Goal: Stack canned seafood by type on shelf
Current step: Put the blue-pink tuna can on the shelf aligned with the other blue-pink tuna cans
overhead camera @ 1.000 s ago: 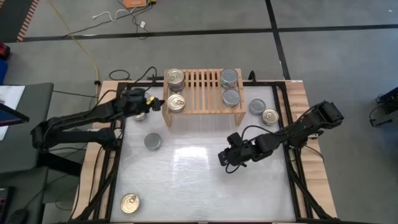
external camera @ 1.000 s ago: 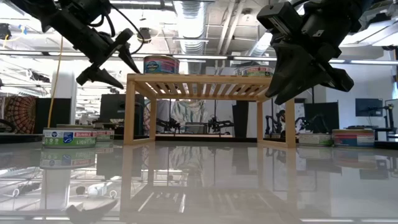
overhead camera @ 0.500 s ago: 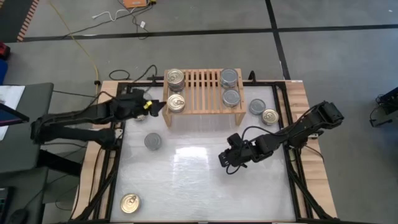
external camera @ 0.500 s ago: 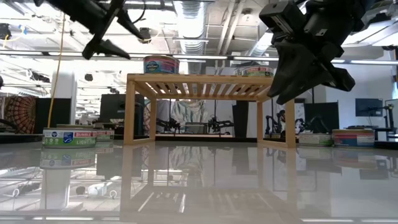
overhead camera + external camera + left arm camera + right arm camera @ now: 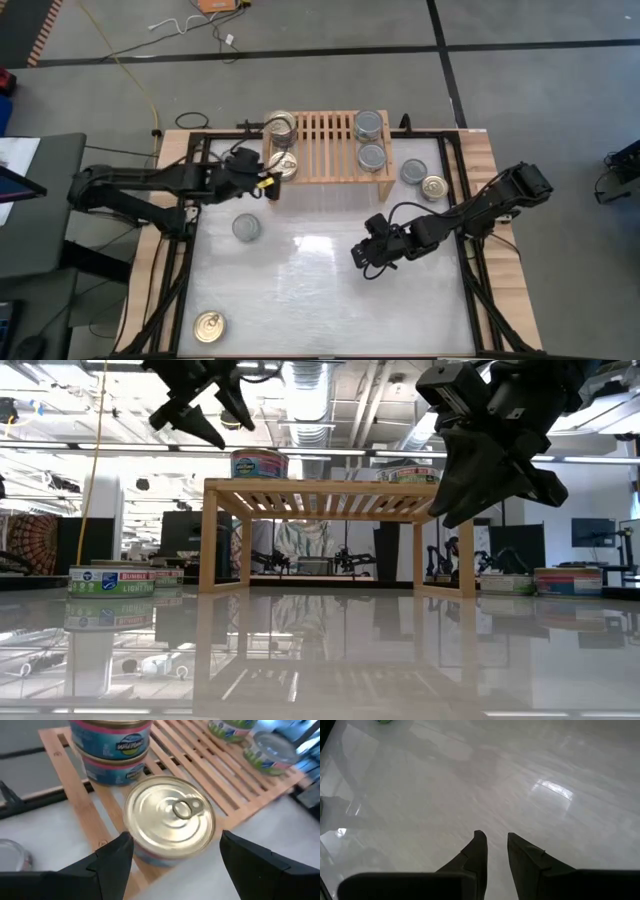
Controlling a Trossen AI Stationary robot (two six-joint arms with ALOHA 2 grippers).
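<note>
- From above, we see the left gripper [image 5: 268,187] at the front left corner of the shelf [image 5: 325,148], its jaws spread apart and empty, right beside a gold-topped tin [image 5: 284,166] on the slats. Behind that tin stands another gold-topped tin [image 5: 281,125]; two silver-topped tins [image 5: 370,141] sit at the shelf's right end. On the counter [image 5: 320,290] lie a loose silver tin [image 5: 246,228] on the left, a gold tin [image 5: 208,325] at the near left corner, and a silver and gold pair [image 5: 424,179] right of the shelf. The right gripper [image 5: 366,259] hovers over bare counter, well apart from every tin.
- At counter height, the left gripper [image 5: 200,405] hangs above the shelf's [image 5: 338,497] left end, jaws parted, clear of the tin [image 5: 259,463] on top. The right gripper [image 5: 490,485] hangs by the shelf's right leg.
- Through the left wrist camera, a gold pull-ring tin [image 5: 170,817] on the shelf edge lies between the parted fingers [image 5: 112,857], untouched, with a stack of two tins [image 5: 111,745] behind it.
- Through the right wrist camera, the fingers [image 5: 477,852] stand a narrow gap apart, grasping nothing, over bare counter [image 5: 520,780].
</note>
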